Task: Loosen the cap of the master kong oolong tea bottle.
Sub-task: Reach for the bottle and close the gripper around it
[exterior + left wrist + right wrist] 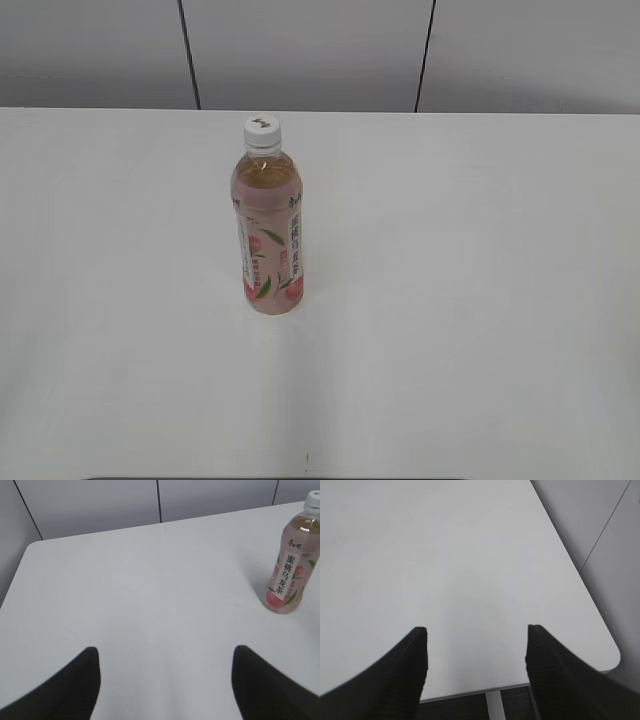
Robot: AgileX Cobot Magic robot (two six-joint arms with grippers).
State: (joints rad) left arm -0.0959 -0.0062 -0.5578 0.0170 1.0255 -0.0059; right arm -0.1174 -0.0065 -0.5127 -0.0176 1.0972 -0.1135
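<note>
Both grippers spread wide, empty: left gripper (165, 680), right gripper (476, 670), well apart from master kong oolong tea bottle (267, 235). Bottle upright mid-table (480, 300), nearer far edge. Likely full, heavyish, thin-walled, slick; clamp body at label, twist cap (261, 130).

Evenly and brightly lit from above in the exterior view; white table (480, 300) nearly washed out, surface texture lost toward the near edge. Only a faint, soft shadow beside the master kong oolong tea bottle (268, 235), falling toward the near edge. Small glint on the clear shoulder below the cap (261, 131). Slightly soft overall, label text unreadable there. Sharper in the left wrist view, label characters legible; left gripper (165, 680) fingers dark and blurred, without detail. Dimmer, greyer in the right wrist view; diffuse shadow between the right gripper (476, 650) fingers near the table's corner, ribbed pads just discernible.
</note>
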